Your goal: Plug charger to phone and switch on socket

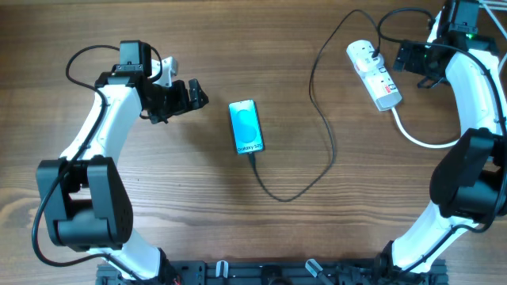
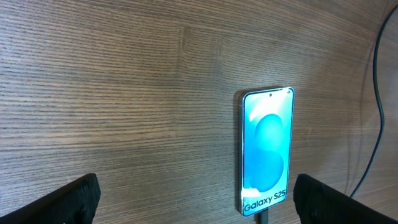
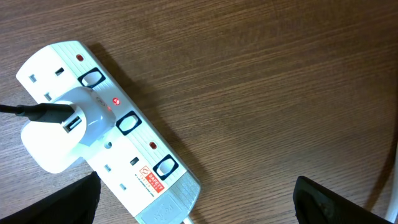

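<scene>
The phone (image 1: 246,126) lies flat mid-table with a glowing teal screen; it also shows in the left wrist view (image 2: 267,151). The black charger cable (image 1: 321,119) runs from the phone's near end in a loop up to a white plug (image 3: 59,134) in the socket strip (image 1: 374,74). Its tip sits at the phone's port (image 2: 265,217). The strip's middle light glows red (image 3: 115,100). My left gripper (image 1: 190,95) is open and empty, left of the phone. My right gripper (image 1: 412,57) is open and empty, just right of the strip.
The strip's thick pale cable (image 1: 420,138) curves off toward the right arm. The strip shows its dark rocker switches (image 3: 128,122) in the right wrist view. A black rail (image 1: 261,273) runs along the table's front edge.
</scene>
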`<action>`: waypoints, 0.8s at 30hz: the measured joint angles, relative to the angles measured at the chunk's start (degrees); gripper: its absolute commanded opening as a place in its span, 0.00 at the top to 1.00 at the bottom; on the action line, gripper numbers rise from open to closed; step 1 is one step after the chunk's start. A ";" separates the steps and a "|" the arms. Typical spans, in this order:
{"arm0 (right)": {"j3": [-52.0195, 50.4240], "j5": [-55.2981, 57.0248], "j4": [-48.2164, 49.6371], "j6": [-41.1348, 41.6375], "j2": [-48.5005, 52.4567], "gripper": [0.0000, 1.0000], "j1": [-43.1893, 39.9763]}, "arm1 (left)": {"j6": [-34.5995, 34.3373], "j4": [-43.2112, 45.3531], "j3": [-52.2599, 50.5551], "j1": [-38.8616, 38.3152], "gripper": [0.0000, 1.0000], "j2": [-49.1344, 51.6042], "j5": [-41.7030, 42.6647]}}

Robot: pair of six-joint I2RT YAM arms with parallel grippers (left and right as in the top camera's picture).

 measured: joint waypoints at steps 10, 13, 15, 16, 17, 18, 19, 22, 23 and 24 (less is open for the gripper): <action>0.00 0.00 -0.02 0.00 0.00 0.00 0.00 | 0.00 -0.02 0.00 0.00 0.00 -1.55 -9.51; 0.00 0.00 0.00 0.00 0.00 0.00 0.00 | 0.00 -0.04 -0.02 0.00 0.00 -5.73 -11.91; 0.00 0.00 0.00 0.00 0.00 0.00 0.00 | 0.00 -0.46 -0.02 0.00 0.00 -10.71 -12.92; 0.00 0.00 -0.04 0.00 0.00 0.00 0.00 | 0.00 -0.87 -0.02 0.00 0.00 -13.42 -13.31; 0.00 0.00 0.00 0.00 0.00 0.00 0.00 | 0.02 -1.05 -0.02 0.00 0.00 -15.69 -13.60; 0.00 0.00 0.00 0.00 0.00 0.00 0.00 | 0.02 -1.11 0.00 0.00 0.00 -17.31 -14.03; 0.00 0.00 0.00 0.00 0.00 0.00 0.00 | 0.02 -1.16 0.00 0.00 0.00 -19.30 -14.58; 0.00 0.00 0.00 0.00 0.00 0.00 0.00 | 0.02 -1.22 0.00 0.00 0.00 -23.30 -15.34; 0.00 0.00 0.00 0.00 0.00 0.00 0.00 | 0.02 -1.29 0.00 0.00 0.00 -24.35 -15.50; 0.00 0.00 0.00 0.00 0.00 0.00 0.00 | 0.02 -1.33 0.00 0.00 0.00 -25.40 -15.67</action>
